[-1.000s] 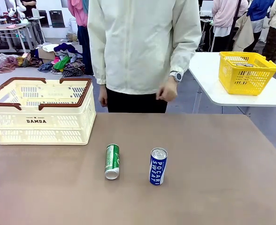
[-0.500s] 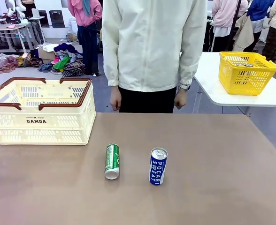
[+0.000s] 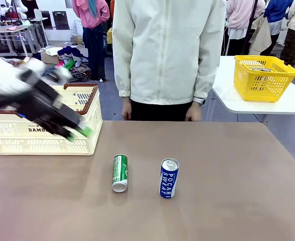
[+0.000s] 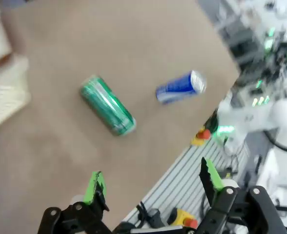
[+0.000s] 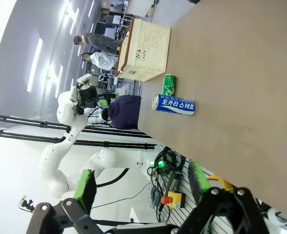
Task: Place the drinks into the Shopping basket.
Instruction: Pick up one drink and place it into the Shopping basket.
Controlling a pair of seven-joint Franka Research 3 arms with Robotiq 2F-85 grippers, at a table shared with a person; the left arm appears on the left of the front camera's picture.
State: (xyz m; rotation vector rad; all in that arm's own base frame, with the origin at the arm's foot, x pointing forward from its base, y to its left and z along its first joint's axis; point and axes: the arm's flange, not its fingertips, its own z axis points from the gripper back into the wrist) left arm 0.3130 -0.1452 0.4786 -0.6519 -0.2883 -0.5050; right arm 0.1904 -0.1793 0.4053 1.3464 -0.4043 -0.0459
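A green can (image 3: 120, 172) lies on its side on the brown table, and a blue Pocari Sweat can (image 3: 169, 178) stands upright just right of it. The cream Shopping basket (image 3: 42, 144) sits at the table's far left. My left gripper (image 3: 78, 133), blurred by motion, hangs open in front of the basket, well left of the cans. Its wrist view looks down past open fingers (image 4: 95, 184) at the green can (image 4: 108, 105) and the blue can (image 4: 180, 87). My right gripper (image 5: 142, 184) is open, far from the blue can (image 5: 176, 104), green can (image 5: 169, 85) and basket (image 5: 146, 48).
A person in a cream jacket (image 3: 167, 50) stands at the table's far edge with hands down. A yellow mesh basket (image 3: 263, 78) sits on a white side table at the back right. The brown table (image 3: 238, 191) has free room right of the cans.
My left arm has swung in from the left edge, across the front of the basket. The person shifted slightly right and dropped one hand. The cans have not moved.
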